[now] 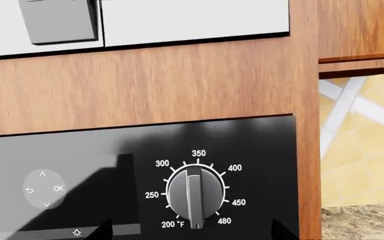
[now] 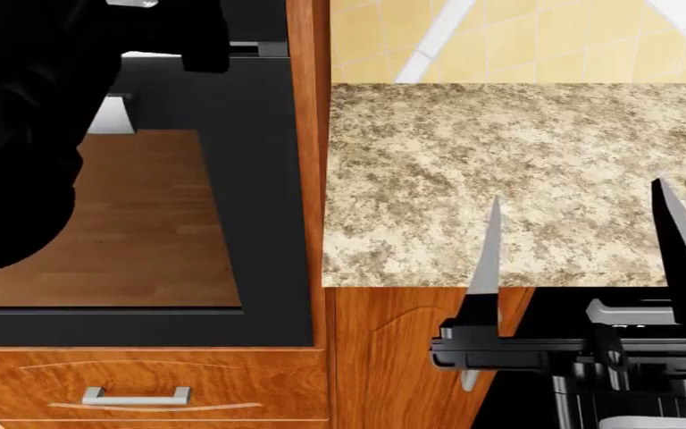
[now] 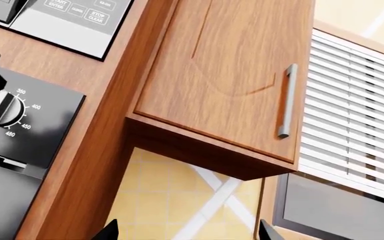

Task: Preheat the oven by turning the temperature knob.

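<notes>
- Left wrist view: we're looking pretty much straight at the black glossy control panel of the built-in oven (image 1: pixel 138 170). The round grey temperature knob with a raised bar grip (image 1: pixel 195 193) sits on the panel's right side, ringed by white markings from 200 °F up to 480. The bar grip runs about vertical, one end by 350 and the other down in the gap between 200 and 480. The left end effector (image 1: pixel 192 232) only shows as two dark tips poking in at the frame edge, one each side of the knob and clear of it, so it's spread open, lined up to straddle the knob, I'd guess.
- Head view: the left arm is a big black blob over the oven's reflective glass window (image 2: pixel 164 223), so the knob is hidden here. The right end effector (image 2: pixel 588 259) hangs over the speckled beige granite bench (image 2: pixel 498 143) with its thin fingers wide apart, holding nothing. Looks parked out of the way while the left does the job.
- Right wrist view: the same knob (image 3: pixel 2 109) shows small and off to the side, next to a wooden wall cabinet with a silver bar handle (image 3: pixel 225 70). My guess is the next move is easing the left one forward onto the bar grip, then twisting.
</notes>
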Controlling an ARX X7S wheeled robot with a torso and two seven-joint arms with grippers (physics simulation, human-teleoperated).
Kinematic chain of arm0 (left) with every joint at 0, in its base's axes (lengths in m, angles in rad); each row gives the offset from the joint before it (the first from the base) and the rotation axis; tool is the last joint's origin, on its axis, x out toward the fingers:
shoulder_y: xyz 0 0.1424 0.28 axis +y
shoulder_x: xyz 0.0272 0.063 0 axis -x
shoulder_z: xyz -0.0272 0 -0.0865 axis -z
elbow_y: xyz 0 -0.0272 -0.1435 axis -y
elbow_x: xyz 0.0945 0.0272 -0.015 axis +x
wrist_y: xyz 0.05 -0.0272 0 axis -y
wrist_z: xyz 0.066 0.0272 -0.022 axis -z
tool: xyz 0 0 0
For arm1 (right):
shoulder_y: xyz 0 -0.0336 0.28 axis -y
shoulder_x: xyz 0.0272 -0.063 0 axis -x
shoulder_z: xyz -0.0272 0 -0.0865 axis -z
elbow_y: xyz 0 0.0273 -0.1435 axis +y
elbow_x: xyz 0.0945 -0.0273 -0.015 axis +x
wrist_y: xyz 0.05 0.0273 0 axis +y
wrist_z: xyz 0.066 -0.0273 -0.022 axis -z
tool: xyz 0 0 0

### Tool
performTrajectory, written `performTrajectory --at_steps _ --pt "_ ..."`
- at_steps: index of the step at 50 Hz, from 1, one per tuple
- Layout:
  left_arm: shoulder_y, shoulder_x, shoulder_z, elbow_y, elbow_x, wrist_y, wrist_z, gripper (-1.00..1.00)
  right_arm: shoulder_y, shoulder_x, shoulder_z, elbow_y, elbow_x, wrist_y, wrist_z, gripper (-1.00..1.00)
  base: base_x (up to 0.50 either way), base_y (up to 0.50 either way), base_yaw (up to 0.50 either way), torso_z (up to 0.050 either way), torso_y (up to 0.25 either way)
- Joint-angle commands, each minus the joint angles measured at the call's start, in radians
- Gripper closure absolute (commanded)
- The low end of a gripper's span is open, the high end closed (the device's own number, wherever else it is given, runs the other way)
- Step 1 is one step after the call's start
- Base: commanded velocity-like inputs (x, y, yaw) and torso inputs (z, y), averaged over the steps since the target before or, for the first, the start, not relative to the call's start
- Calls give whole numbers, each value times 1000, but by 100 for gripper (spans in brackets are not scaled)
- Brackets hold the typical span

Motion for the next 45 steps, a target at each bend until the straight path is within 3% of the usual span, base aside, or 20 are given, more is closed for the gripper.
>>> performTrajectory --at_steps 1,45 --pt "17 22 -2 -41 -3 -6 21 -100 2 0 -3 0 -1 5 1 -100 0 0 0 0 0" --pt "46 96 -19 -180 -3 -32 63 -100 4 0 -7 0 -5 11 -2 -100 0 0 0 0 0"
